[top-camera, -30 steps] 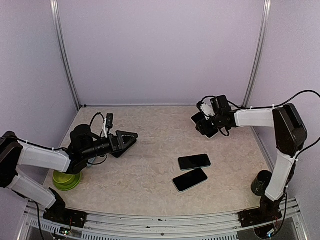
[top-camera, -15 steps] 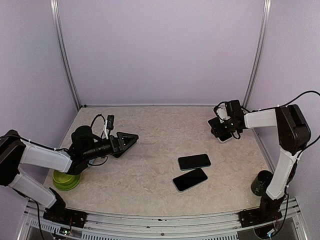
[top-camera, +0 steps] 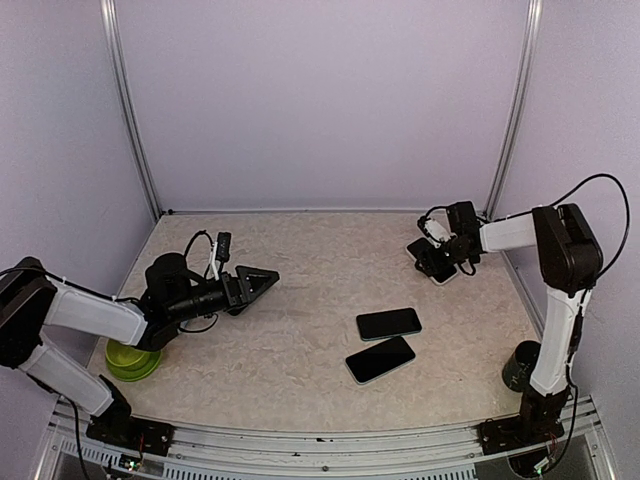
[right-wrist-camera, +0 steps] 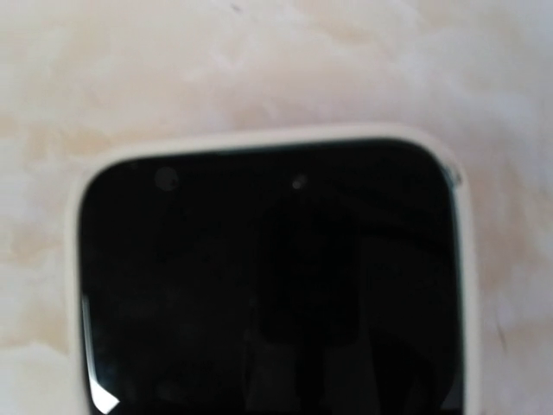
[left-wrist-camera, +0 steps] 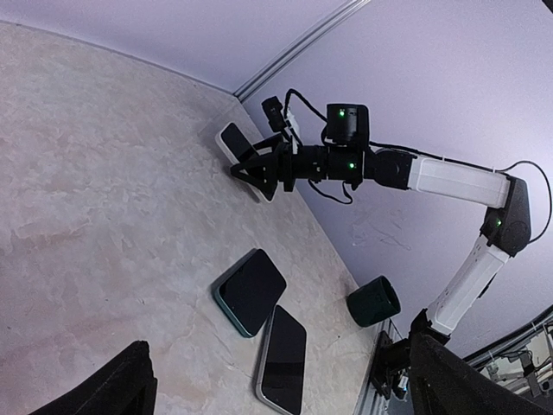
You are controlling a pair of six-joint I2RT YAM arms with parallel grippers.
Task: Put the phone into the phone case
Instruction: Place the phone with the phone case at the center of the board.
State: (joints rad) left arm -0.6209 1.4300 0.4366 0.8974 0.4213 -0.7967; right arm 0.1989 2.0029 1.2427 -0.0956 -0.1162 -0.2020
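A phone with a dark screen and a white rim (right-wrist-camera: 268,285) fills the right wrist view, close over the table. My right gripper (top-camera: 437,262) is shut on it, low at the far right of the table; its fingers are hidden in its own view. The left wrist view shows this phone (left-wrist-camera: 235,141) tilted between those fingers. Two more dark phones lie flat mid-table: one with a teal edge (top-camera: 389,323) and one with a silver edge (top-camera: 380,359), nearly touching. My left gripper (top-camera: 265,277) stands open at the left, holding nothing and pointing toward them.
A green bowl (top-camera: 130,358) sits under my left arm at the near left. A dark green cup (top-camera: 522,365) stands at the near right beside the right arm's base. Metal posts and lilac walls close in the table.
My right gripper has carried the white-rimmed phone to the right and down to the table. The left arm has barely moved.
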